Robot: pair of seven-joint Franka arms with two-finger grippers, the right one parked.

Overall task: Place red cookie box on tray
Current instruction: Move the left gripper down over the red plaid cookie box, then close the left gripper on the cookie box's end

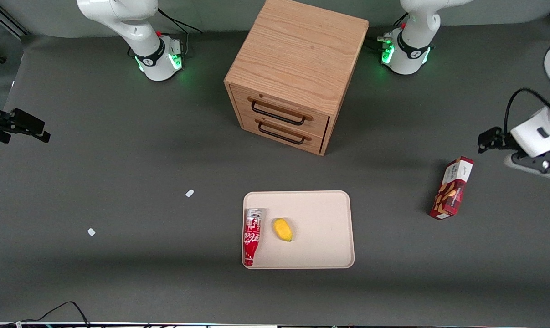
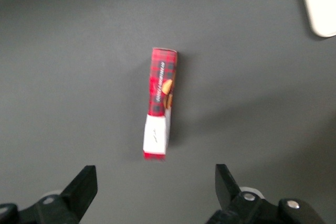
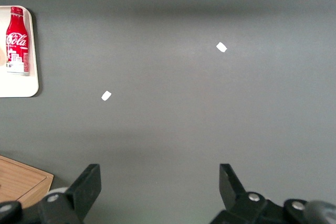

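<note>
While the box point(image 1: 452, 188) lies flat on the table point(image 1: 120, 173), well apart from the tray point(image 1: 320, 214), its white end points toward the arm bases and its red end toward the front camera. Seen from the front camera, it sits at about three o'clock from the tray, toward the working arm's end of the table. The pincer point(image 2: 155, 192) hangs above the table just beside the box's white end, holding nothing, its two fingers point(image 2: 84, 184) spread wide apart. On the tray lie a red-and-white bottle point(image 1: 252, 236) along the rim nearest the parked arm's end, and a yellow fruit point(image 1: 283, 229) just beside it. At twelve o'clock from the tray stands a wooden cabinet point(image 1: 293, 73) with two drawers. Two small white scraps point(image 1: 189, 193) lie toward the parked arm's end.
</note>
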